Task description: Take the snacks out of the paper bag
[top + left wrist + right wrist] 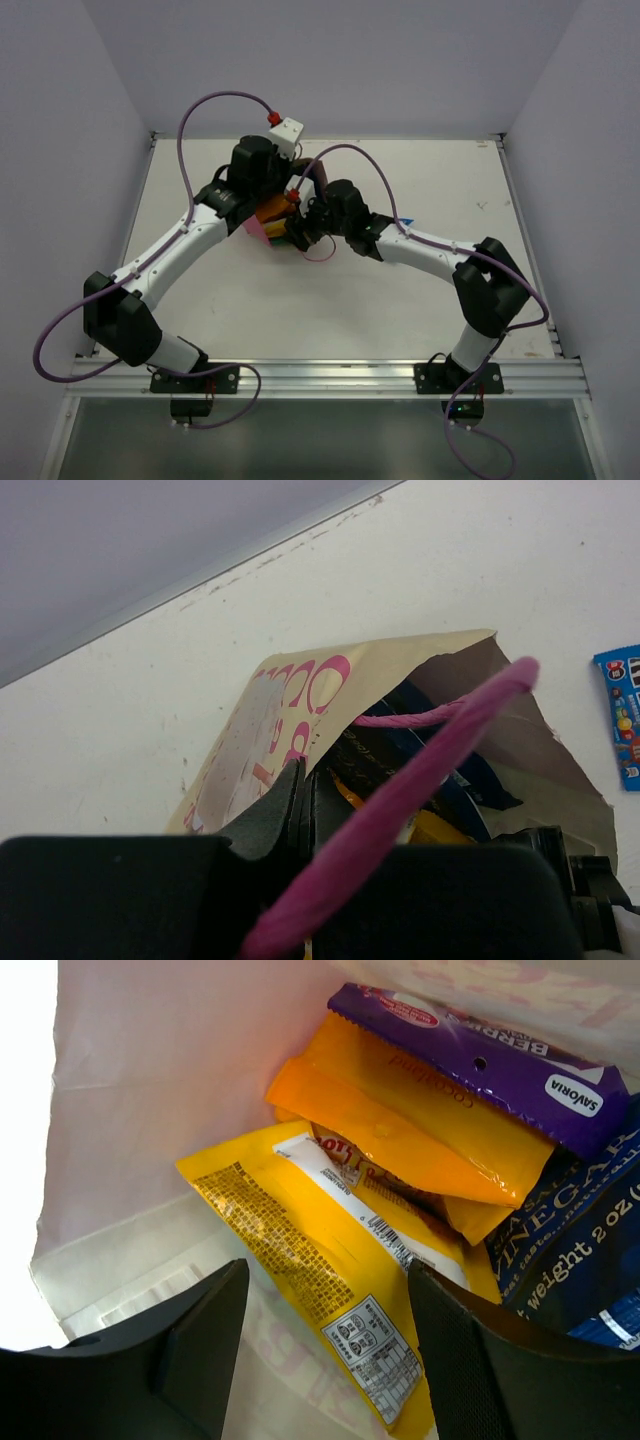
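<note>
Surface: white table (400, 300), pale walls (330, 60) around.
Bag: small pink-and-cream paper gift bag (300, 695), mid-table, mouth facing the right arm.
Left gripper (300, 802): apparently pinched on the bag's front wall (pink cord (420, 780) crosses its lens).
Right gripper (325, 1278): spread open inside, over glossy yellow packet (300, 1250).
Risk: foil may slip; pulling could tear thin paper.

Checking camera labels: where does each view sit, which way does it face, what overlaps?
Top external: above and behind the robot, looking down on the table; left arm and right arm whole, paper bag between them.
Left wrist: faces the bag's mouth; left end effector shut on its front wall.
Right wrist: inside the bag, facing the yellow packet; right end effector open.
Shared: both wrist views show that packet.
</note>
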Controlling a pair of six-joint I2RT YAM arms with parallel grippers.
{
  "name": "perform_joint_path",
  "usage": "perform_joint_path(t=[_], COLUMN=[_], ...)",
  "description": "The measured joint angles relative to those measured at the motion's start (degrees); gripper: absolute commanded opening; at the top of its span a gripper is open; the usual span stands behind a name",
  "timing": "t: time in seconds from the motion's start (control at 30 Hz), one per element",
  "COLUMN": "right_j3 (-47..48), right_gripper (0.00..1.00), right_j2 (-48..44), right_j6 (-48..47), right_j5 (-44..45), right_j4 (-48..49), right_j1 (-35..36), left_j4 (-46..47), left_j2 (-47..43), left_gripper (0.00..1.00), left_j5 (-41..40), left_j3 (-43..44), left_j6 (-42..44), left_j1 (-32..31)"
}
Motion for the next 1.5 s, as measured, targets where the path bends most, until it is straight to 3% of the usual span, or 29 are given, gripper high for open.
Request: perform_joint_path(t=[0.3,0.63,0.77,0.8,0.87,0.9,1.0,1.13,1.23,1.5], right_j3=[-4.44,-8.9,-8.31,-7.85,-6.93,-6.56,-5.92,-5.9,-6.62,-7.89], right_gripper=[0.7,0.67,0.51,0.39,0.27,0.16,0.01,0.0,0.0,0.02], right_j2=[-0.17,-0.57,-0.46,-0.35,-0.02,0.02,0.02,-0.92,-6.36,-33.7], right_j6=[3.1,4.26,4.07,4.04,3.91,4.0,3.74,3.93,4.72,10.75], right_j5=[-1.29,-1.49,-1.27,-1.29,-1.2,-1.05,-0.74,-0.42,0.68,12.44], right_j4=[7.76,7.67,7.06,6.69,6.51,6.47,6.23,4.5,0.24,-7.21], right_j1=[-0.52,-1.84,-1.95,-1.95,-1.95,-1.95,-1.95,-2.01,-2.01,-5.86], left_j4=[-0.87,-1.18,-1.22,-1.25,-1.25,-1.22,-1.18,-1.09,-1.05,-0.66], left_j2=[0.0,-1.01,-1.05,-1.05,-1.05,-1.07,-1.09,-1.2,-1.29,-1.31], left_gripper=[0.0,0.0,0.0,0.0,0.0,0.0,0.0,0.0,0.0,0.0], left_j5=[-0.46,0.24,1.53,1.73,2.01,2.23,2.6,2.6,2.03,0.66], left_j3=[0.0,-0.02,-0.02,-0.02,-0.04,-0.11,-0.22,-0.37,-0.44,-0.5], left_j6=[-1.6,-2.38,-2.01,-1.99,-1.99,-2.01,-2.01,-2.01,-2.01,-1.99], left_j1=[-0.11,0.11,0.26,0.28,0.35,0.42,0.46,0.5,0.5,0.57])
